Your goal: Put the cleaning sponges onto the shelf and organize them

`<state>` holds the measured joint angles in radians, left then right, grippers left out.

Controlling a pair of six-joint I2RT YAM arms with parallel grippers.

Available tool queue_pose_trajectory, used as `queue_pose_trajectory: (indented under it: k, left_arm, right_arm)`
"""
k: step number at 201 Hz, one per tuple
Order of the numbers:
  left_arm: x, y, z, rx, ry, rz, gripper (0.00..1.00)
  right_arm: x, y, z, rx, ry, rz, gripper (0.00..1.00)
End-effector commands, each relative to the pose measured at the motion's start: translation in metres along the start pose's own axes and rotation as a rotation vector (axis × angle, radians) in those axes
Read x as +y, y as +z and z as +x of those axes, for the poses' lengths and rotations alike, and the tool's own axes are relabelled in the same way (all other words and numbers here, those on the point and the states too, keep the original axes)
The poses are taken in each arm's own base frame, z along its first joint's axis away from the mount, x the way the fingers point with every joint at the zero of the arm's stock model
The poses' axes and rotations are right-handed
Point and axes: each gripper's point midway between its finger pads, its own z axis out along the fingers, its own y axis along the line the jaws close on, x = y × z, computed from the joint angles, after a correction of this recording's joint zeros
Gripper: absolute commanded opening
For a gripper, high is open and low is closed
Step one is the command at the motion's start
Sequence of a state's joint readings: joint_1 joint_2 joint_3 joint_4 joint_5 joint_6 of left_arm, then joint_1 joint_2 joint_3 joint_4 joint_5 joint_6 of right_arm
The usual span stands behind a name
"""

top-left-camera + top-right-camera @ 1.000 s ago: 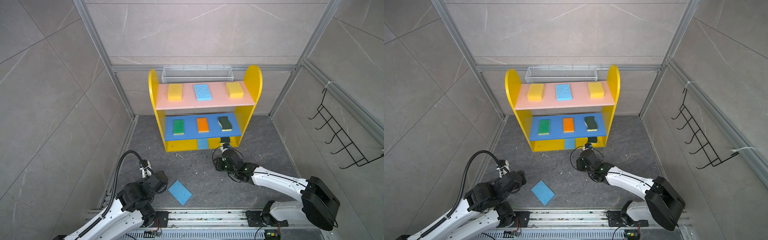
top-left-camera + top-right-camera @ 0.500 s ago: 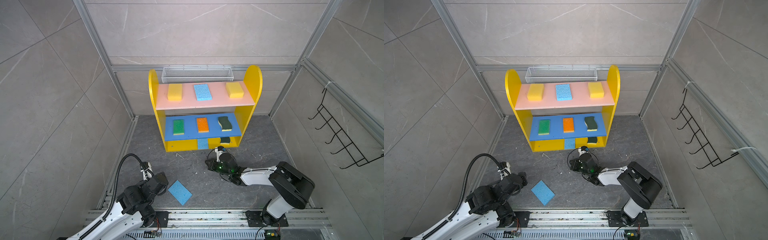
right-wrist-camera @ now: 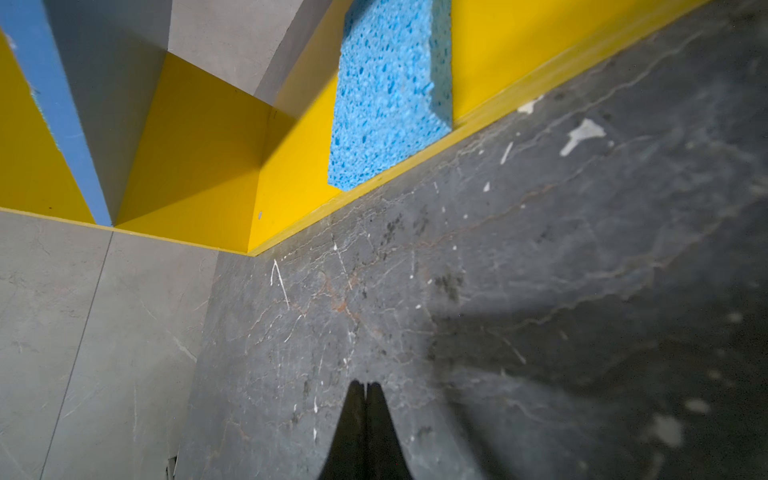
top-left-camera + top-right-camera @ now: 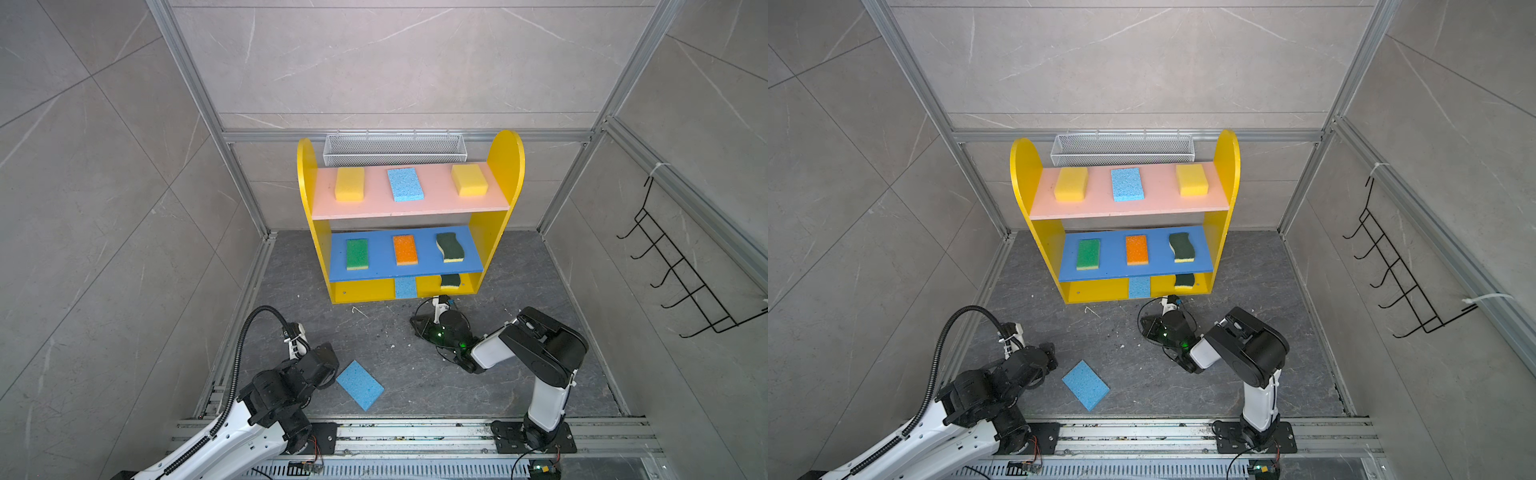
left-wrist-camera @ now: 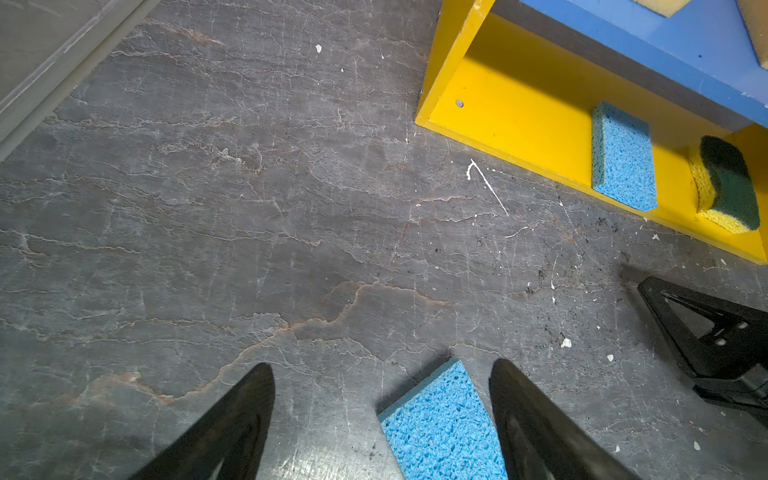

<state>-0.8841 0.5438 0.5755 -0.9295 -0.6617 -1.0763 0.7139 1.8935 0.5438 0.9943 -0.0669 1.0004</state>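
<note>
**A:** What do the sponges look like, and where are they?

**B:** Take the back wall as twelve in both top views. The shelf stands at twelve. Its pink board carries a thick yellow sponge at the nine end and a second yellow sponge at the three end, with a top blue sponge between them. From nine to three, the blue board holds a bright green sponge, an orange sponge and a wavy dark green sponge. On the yellow bottom board lie a lower blue sponge and, at its three, a lower wavy sponge.

**A:** Any off the shelf?

**B:** One. The loose blue sponge is porous and lies flat and askew on the grey floor at seven.

**A:** And the arms?

**B:** The left arm reaches low from seven. The left gripper is at that sponge's ten, jaws spread and empty, with a sponge corner showing between the fingers. The right arm is folded, elbow raised at five. The right gripper sits low at the shelf's six, jaws pressed together on nothing.
</note>
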Motion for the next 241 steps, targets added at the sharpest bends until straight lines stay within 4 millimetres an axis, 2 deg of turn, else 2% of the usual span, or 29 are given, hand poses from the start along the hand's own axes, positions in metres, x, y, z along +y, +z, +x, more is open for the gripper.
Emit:
queue_pose_trajectory:
  k: [1,49,99,147,241]
  left_arm:
    - [-0.002,0.001,-0.007,-0.042,-0.004,-0.008,0.84]
    - [-0.003,0.005,-0.006,-0.042,0.0,-0.019,0.84]
    - [-0.007,0.007,-0.007,-0.044,0.009,-0.026,0.84]
    - [-0.008,0.009,-0.007,-0.043,0.001,-0.034,0.84]
    - [-0.011,0.006,-0.015,-0.071,-0.002,-0.036,0.85]
  right_arm:
    - [0.002,0.003,-0.008,-0.049,0.01,-0.024,0.0]
    - [-0.01,0.012,-0.007,-0.062,0.055,-0.006,0.0]
    - [-0.015,0.025,-0.011,-0.095,0.043,-0.007,0.0]
    - [-0.026,0.027,-0.016,-0.136,0.05,0.036,0.0]
    - [-0.03,0.049,-0.024,-0.176,0.079,0.057,0.0]
